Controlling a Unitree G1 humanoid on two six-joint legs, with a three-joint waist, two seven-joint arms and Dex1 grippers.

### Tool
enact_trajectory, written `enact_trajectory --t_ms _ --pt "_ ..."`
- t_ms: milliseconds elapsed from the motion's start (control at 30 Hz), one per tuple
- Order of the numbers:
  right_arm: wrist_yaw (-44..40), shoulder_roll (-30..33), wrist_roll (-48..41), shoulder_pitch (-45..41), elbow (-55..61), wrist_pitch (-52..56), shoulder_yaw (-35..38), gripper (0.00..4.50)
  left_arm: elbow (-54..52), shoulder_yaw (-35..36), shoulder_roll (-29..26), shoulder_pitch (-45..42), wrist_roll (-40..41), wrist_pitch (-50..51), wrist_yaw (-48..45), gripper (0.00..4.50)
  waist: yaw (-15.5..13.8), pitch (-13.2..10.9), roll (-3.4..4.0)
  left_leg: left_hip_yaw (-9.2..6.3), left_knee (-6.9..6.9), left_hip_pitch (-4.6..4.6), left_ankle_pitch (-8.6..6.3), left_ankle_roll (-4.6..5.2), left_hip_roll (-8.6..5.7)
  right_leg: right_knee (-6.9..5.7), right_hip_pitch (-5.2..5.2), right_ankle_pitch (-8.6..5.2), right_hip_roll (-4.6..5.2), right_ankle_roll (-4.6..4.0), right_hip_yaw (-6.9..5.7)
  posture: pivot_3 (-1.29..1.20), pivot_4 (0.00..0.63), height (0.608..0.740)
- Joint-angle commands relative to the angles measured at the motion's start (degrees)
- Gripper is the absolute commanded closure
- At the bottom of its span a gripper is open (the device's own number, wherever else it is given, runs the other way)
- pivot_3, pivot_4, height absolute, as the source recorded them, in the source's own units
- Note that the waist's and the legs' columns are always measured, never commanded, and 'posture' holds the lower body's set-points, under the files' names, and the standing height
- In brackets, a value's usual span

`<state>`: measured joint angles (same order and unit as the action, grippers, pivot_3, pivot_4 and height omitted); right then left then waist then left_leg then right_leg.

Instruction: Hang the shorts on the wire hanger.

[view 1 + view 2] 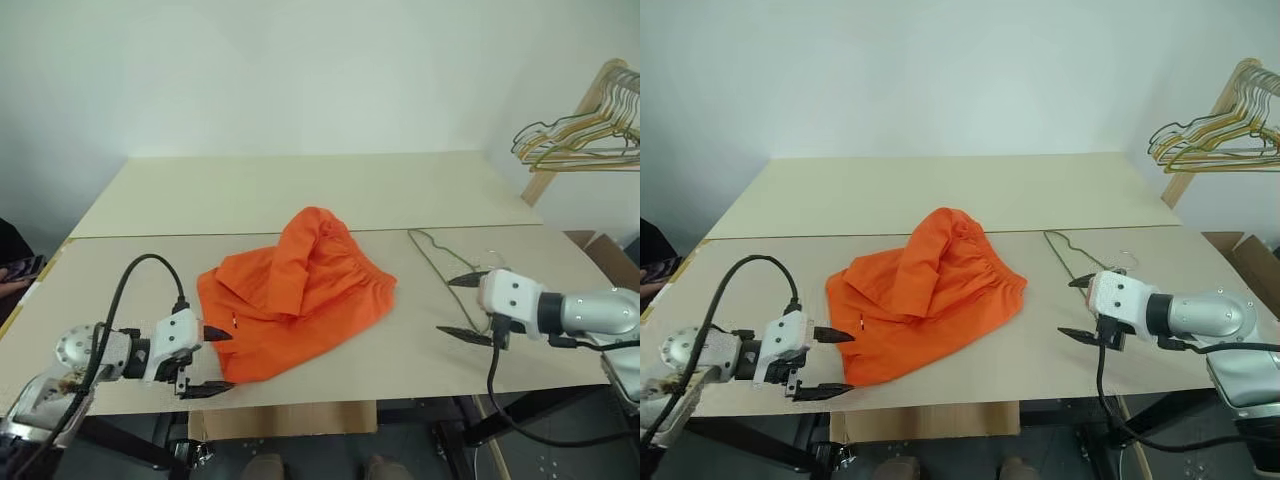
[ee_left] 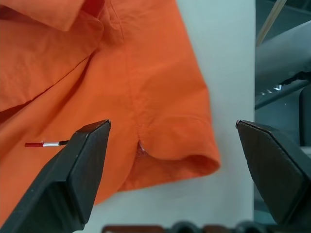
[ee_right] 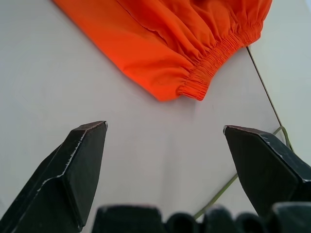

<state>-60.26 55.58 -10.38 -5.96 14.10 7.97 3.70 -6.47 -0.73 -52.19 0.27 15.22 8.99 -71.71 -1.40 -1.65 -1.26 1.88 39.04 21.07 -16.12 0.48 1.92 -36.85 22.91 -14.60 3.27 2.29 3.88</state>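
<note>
The orange shorts (image 1: 300, 295) lie crumpled in the middle of the near tabletop (image 1: 120, 300), one part folded up into a peak toward the far side and the gathered elastic waistband (image 3: 214, 58) facing my right. My left gripper (image 1: 218, 360) hangs at the near left corner of the shorts, just beside the hem, its two black fingers (image 2: 73, 170) spread wide with nothing between them; in the left wrist view the leg opening and a small notch in the hem sit between my fingertips, and a thin red-and-white tag (image 2: 43, 144) pokes out of the cloth close to one finger. My right gripper (image 1: 462, 307) is on the other side, apart from the waistband, likewise released and empty, fingers (image 3: 73, 170) standing wide over bare table. The wire hanger (image 1: 432, 255) lies flat on the table just right of the shorts, its thin wire running from the far side toward my right gripper and passing beneath it; I cannot tell whether my fingers touch it. Off the far right corner, a bunch of gold and grey hangers (image 1: 585, 135) hangs from a wooden rack (image 1: 570, 130).
</note>
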Motion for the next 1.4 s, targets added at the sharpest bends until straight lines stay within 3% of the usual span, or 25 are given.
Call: enact_trajectory --t_ms 33,267,300,400,733,767,900,1033,1400 --pt "1.2 -0.1 -1.2 -0.7 3.3 1.4 2.0 0.06 2.5 -2.6 0.6 -2.7 -1.8 -2.8 -1.5 0.0 0.6 0.0 0.0 0.0 0.0 0.0 0.0 0.0 0.0 -0.01 0.0 0.0 0.0 0.0 0.0 -0.01 0.0 0.74" --pt "1.9 0.3 0.4 1.1 3.3 0.6 2.2 0.06 3.0 -4.9 -0.2 -3.2 -3.5 -4.6 -3.0 0.0 1.5 0.0 0.0 0.02 0.0 0.01 0.0 0.0 0.01 -0.01 0.02 0.0 0.0 0.01 0.03 -0.01 0.0 0.74" --pt "2.0 0.2 0.3 1.1 3.4 0.7 2.0 0.02 3.4 -5.0 -0.2 -3.2 -4.0 -5.2 -3.0 0.19 1.6 0.0 0.0 0.02 0.0 0.0 0.0 0.0 0.01 -0.02 0.02 0.0 0.0 0.01 0.03 -0.01 0.0 0.74" --pt "2.3 0.0 0.4 0.9 3.5 0.7 1.6 0.0 3.5 -4.8 -0.5 -2.8 -4.2 -5.3 -3.5 0.91 2.0 0.0 0.0 0.03 0.0 -0.02 0.0 0.0 0.01 -0.07 0.02 -0.01 0.0 0.01 0.06 -0.01 0.0 0.74" --pt "1.8 -0.5 1.1 -1.8 0.9 -1.0 0.1 0.0 3.3 -4.0 -0.7 -1.6 -3.5 -5.1 -3.5 4.35 2.2 0.0 0.0 0.03 0.03 -0.02 0.0 0.0 0.01 -0.1 0.03 -0.01 0.0 0.01 0.07 0.01 0.0 0.74" --pt "1.8 -0.6 1.4 -2.5 0.4 -1.2 -0.3 0.0 3.3 -4.1 -0.9 -1.4 -3.8 -5.4 -3.6 4.49 2.1 0.0 0.0 0.03 0.03 -0.02 0.0 0.0 0.01 -0.1 0.03 -0.01 0.0 0.02 0.07 0.01 0.0 0.74" --pt "2.3 -1.2 3.7 -5.4 -2.3 -3.0 -2.1 0.0 3.4 -4.0 -0.8 -1.0 -4.8 -6.1 -2.4 4.49 2.2 0.0 0.0 0.04 0.03 -0.02 0.0 0.0 0.0 -0.1 0.03 -0.01 0.01 0.02 0.08 0.02 0.0 0.74" --pt "4.9 -2.2 11.5 -9.1 -8.2 -8.9 -6.9 0.0 3.5 -3.6 -1.1 -0.8 -6.2 -6.8 -0.5 4.49 2.2 0.0 0.0 0.04 0.03 -0.02 0.0 0.0 0.01 -0.13 0.05 -0.01 0.0 0.01 0.09 0.03 0.0 0.74" --pt "24.5 -11.7 37.2 -27.1 -36.7 -36.4 -22.9 0.0 3.4 1.9 -4.1 0.9 -4.8 -8.7 -1.0 4.49 2.3 0.0 0.01 0.15 0.01 0.02 0.0 0.0 0.0 -0.19 0.18 0.0 0.02 0.0 0.17 0.08 0.0 0.74"
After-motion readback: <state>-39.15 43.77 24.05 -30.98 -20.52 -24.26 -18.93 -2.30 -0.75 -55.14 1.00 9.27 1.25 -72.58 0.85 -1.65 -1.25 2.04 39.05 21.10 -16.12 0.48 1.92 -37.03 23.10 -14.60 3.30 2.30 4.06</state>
